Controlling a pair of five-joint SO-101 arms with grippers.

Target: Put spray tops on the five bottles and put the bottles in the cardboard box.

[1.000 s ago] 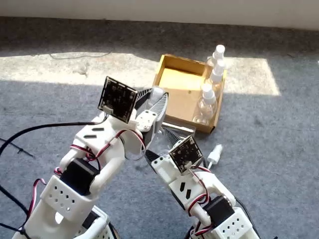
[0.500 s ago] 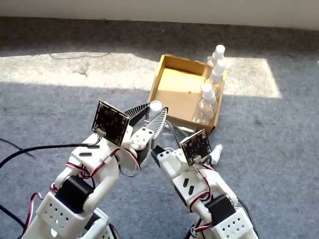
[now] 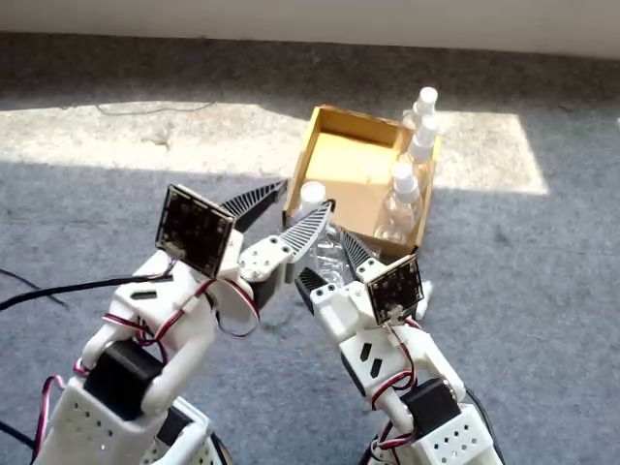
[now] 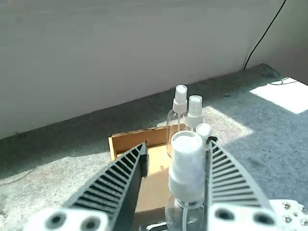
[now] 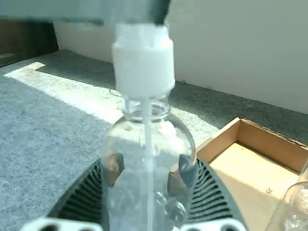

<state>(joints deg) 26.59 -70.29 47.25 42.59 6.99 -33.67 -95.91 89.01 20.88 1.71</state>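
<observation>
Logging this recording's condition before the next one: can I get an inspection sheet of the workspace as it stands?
Surface: grey carpet, with a sunlit strip across the far part.
Job's things: open brown cardboard box with three clear bottles, white-topped, along one side; fourth clear bottle held upright, white spray top at its neck, tube inside; spare white spray top lying by the right arm.
Clutter: nothing seen.
Grippers: left gripper open around the spray top; right gripper shut on the fourth bottle.
Cables: black cable on the carpet beside the left arm.
Surroundings: pale wall behind.
</observation>
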